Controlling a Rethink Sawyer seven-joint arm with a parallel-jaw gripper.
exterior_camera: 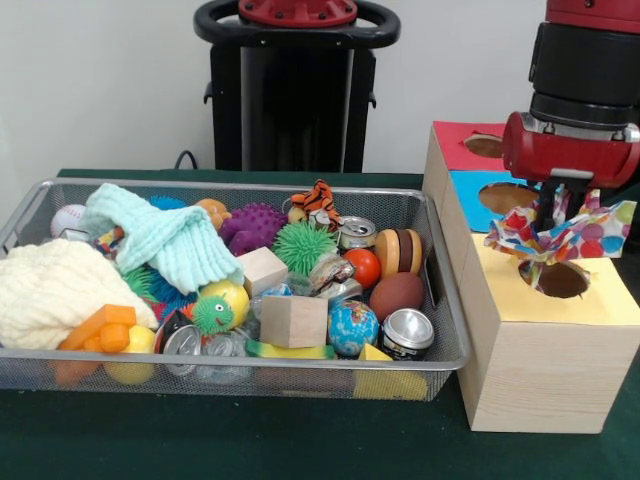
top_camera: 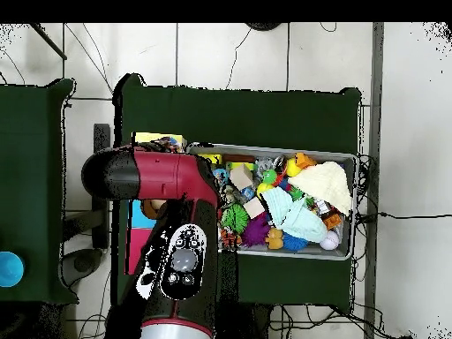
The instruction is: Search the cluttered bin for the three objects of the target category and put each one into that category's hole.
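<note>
Wire bin (exterior_camera: 440,300) left of boxes (exterior_camera: 520,380); cloth (exterior_camera: 560,235) over hole (exterior_camera: 556,280).

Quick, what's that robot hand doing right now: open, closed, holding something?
Hand: closed on a polka-dot cloth, right above the yellow hole.
</note>
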